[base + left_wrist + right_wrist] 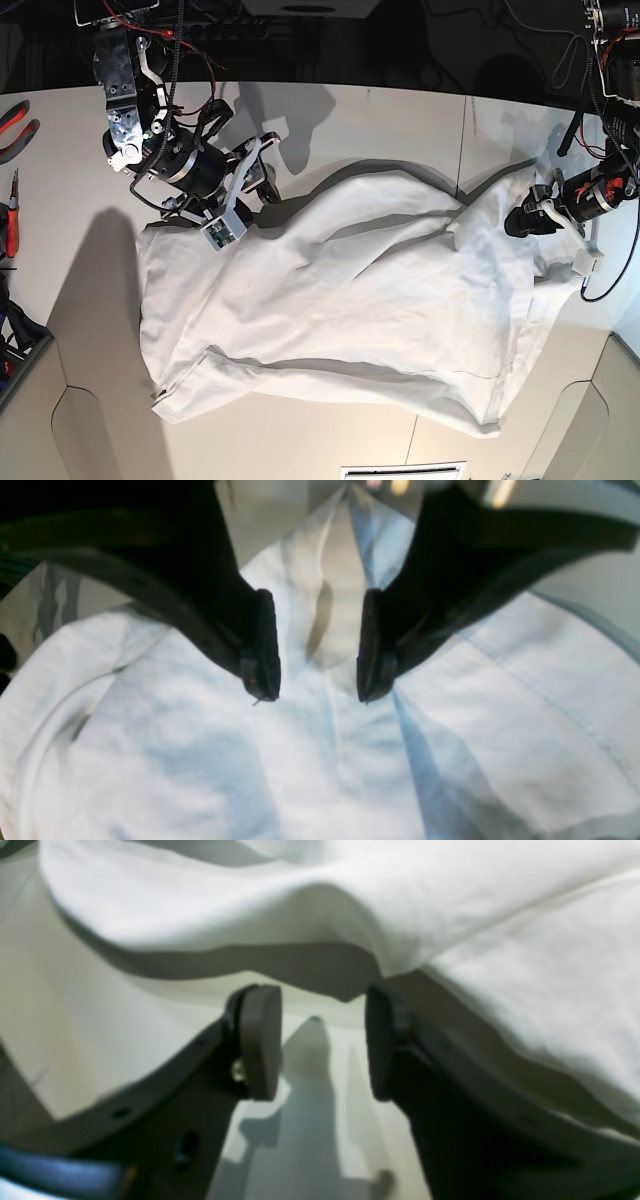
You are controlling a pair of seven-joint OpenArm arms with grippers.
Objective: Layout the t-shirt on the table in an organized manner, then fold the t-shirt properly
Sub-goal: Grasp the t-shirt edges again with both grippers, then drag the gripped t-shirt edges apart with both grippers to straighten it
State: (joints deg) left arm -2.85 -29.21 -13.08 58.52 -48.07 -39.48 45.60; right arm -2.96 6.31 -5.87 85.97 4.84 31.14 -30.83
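My left claw (317,645) hangs spread over the shirt (350,310); my right claw (322,1042) gapes, seemingly empty, beside its edge.

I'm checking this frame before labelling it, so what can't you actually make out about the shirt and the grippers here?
- Collar and sleeves of the t-shirt: base view, lost in rumpled folds.
- Left gripper: base view, fingers hidden behind raised cloth.
- Right gripper: right wrist view is blurred; jaws apart, contact with the cloth edge unclear.
- Table: cut off by the frame edges.
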